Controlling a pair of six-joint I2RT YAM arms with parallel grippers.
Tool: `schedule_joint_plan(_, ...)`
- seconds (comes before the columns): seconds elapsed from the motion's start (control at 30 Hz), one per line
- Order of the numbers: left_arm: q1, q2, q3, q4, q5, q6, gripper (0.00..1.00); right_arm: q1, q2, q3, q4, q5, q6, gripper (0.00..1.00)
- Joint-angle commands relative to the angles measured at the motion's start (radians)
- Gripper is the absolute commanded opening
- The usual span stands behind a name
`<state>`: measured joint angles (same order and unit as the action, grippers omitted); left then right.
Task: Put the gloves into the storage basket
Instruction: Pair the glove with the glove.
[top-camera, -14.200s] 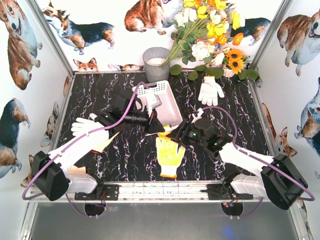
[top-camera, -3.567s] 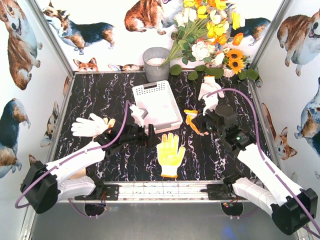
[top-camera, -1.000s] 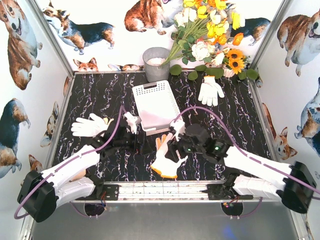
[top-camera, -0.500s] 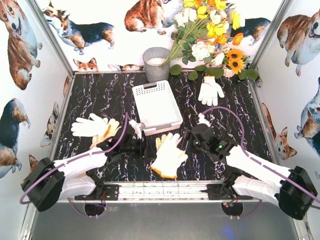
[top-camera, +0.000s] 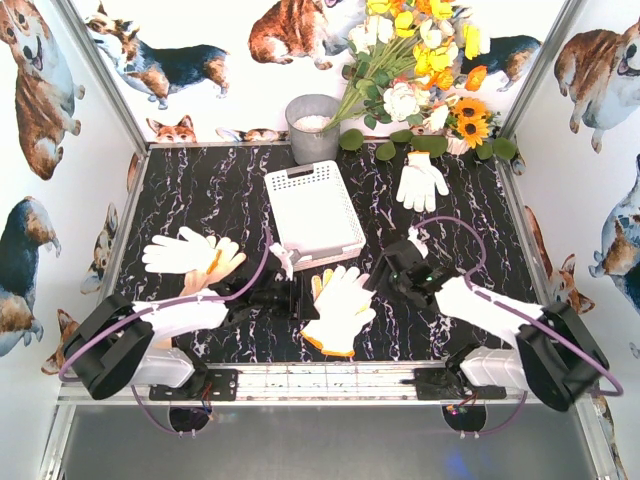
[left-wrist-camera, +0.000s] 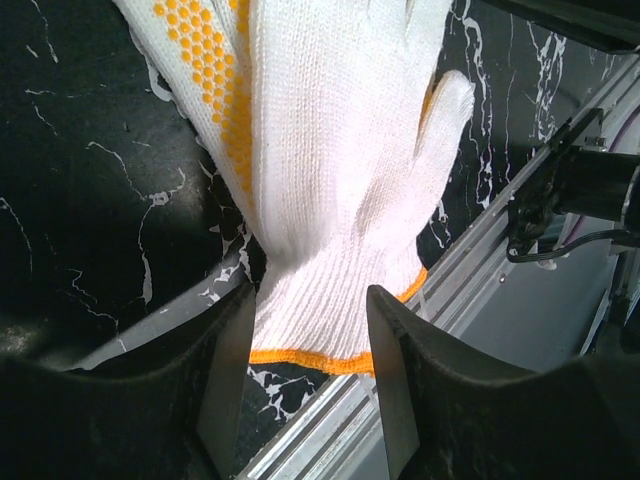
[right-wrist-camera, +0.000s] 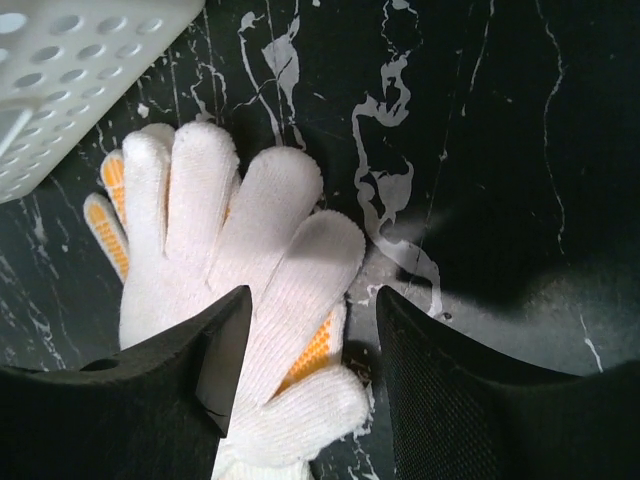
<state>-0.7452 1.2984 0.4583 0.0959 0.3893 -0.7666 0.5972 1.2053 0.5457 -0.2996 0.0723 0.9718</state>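
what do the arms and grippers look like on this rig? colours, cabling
The left arm and right arm have white link shells and black joint housings. A purple cable loops over each. The left gripper and right gripper each have two flat matte-black fingers.

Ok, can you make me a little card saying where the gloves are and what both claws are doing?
basket: white, no glove in it
middle gloves: stacked near the front edge, white over yellow-dotted
far glove: by the flowers
left gloves: two, overlapping
left gripper: jaws either side of the top glove's cuff
right gripper: open above its fingers
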Motion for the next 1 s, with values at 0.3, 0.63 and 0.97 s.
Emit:
schedule_joint_plan(0.3, -0.01, 0.105, 0.035, 0.073, 0.004, 0.037, 0.35, -0.007, 0.201, 0.07, 0.142, 0.037, -0.035, 0.49)
schedule_joint_plan(0.63, -0.011, 0.132, 0.046, 0.097, 0.015, 0.036, 0.12, -0.007, 0.269, 0.093, 0.179, 0.005, -0.054, 0.18)
schedule_joint_plan(0.97, -0.013, 0.063, 0.056, 0.094, 0.034, -0.028, 0.0, -0.007, 0.185, 0.097, 0.208, -0.047, -0.098, 0.0)
